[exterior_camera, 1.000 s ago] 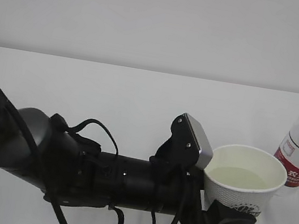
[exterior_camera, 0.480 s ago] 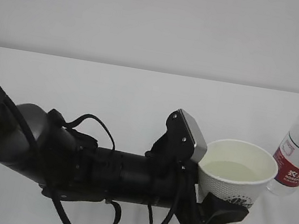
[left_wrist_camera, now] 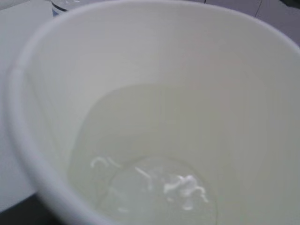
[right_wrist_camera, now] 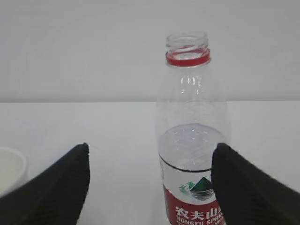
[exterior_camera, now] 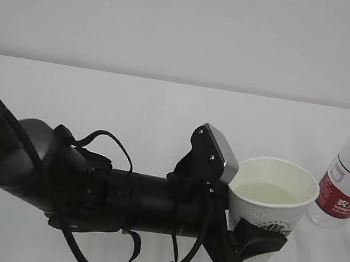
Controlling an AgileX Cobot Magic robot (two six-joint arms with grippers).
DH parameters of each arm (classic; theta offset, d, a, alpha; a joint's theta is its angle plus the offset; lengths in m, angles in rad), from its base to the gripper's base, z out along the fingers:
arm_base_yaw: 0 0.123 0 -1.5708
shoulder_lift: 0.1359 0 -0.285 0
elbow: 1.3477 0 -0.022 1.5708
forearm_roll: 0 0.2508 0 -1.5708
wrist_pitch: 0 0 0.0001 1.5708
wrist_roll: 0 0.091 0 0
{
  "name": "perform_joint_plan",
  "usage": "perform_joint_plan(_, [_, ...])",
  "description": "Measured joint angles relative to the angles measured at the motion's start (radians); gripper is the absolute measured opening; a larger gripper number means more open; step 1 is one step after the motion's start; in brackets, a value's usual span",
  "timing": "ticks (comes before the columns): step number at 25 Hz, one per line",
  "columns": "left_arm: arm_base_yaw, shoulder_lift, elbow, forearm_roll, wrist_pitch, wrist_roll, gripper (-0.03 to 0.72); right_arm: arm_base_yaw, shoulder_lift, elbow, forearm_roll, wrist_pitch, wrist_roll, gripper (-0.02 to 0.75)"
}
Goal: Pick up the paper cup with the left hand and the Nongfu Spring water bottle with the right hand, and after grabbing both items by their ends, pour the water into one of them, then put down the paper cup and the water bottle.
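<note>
The paper cup [exterior_camera: 271, 204] is held up, slightly tilted, over the front right of the white table [exterior_camera: 132, 107], clamped low on its wall by the left hand [exterior_camera: 252, 241], whose jaws close around it; the water [left_wrist_camera: 154, 173] lies shallow and pale in the bottom of the cup; right of the cup stands the Nongfu Spring water bottle [right_wrist_camera: 192, 140], upright, uncapped, partly full; the right gripper [right_wrist_camera: 150, 180] is near the bottle, its jaws spread wide on either side, touching nothing.
</note>
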Motion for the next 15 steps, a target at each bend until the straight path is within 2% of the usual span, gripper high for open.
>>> perform_joint_plan(5, [0.031,0.000,0.000,-0.045,0.002,0.000,0.495,0.000,0.000,0.000,-0.023,0.009,0.000,0.609])
perform_joint_plan(15, [0.164,0.000,0.000,-0.080,0.005,0.000,0.495,0.000,0.000,0.000,-0.025,0.011,0.000,0.608])
